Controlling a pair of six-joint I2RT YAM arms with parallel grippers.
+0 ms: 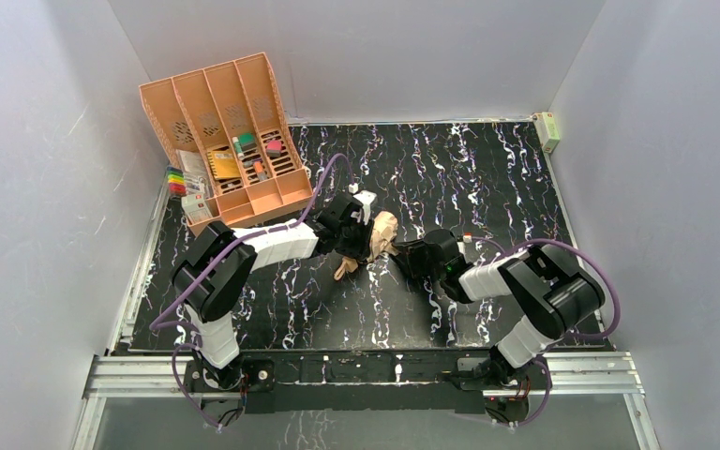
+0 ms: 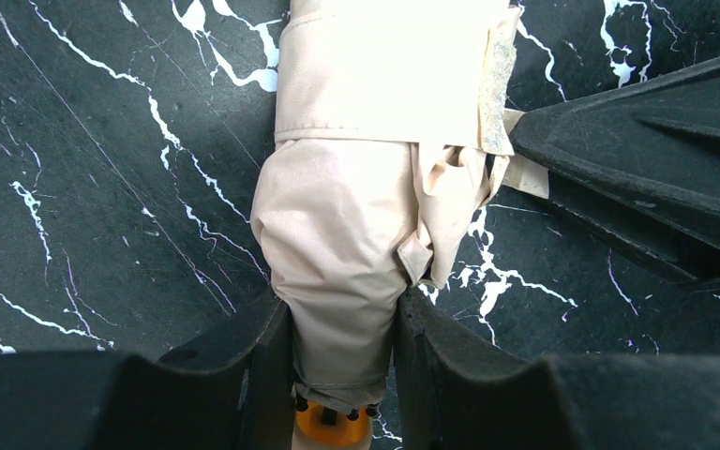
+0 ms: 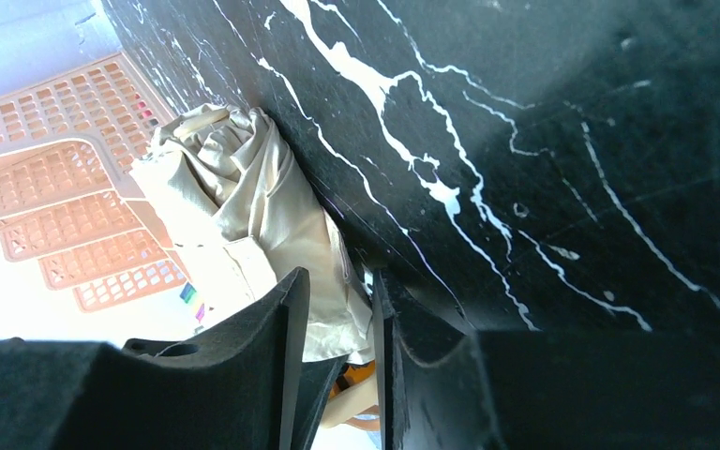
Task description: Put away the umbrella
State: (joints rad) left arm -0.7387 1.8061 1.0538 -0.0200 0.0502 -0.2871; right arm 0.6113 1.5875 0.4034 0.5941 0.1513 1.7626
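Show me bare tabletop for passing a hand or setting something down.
Free: far-right tabletop between the umbrella and the right wall; near strip between left arm and right arm. Crowded: far-left corner holding the organizer, and the middle, where left fingers and right fingers flank the umbrella.

No legible text anywhere. Packets (image 1: 225, 164) in orange organizer (image 1: 208, 94), upper left of frame: print too small to read.

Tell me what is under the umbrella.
Only the black marbled tabletop shows around the umbrella; the patch directly beneath is hidden by its fabric.
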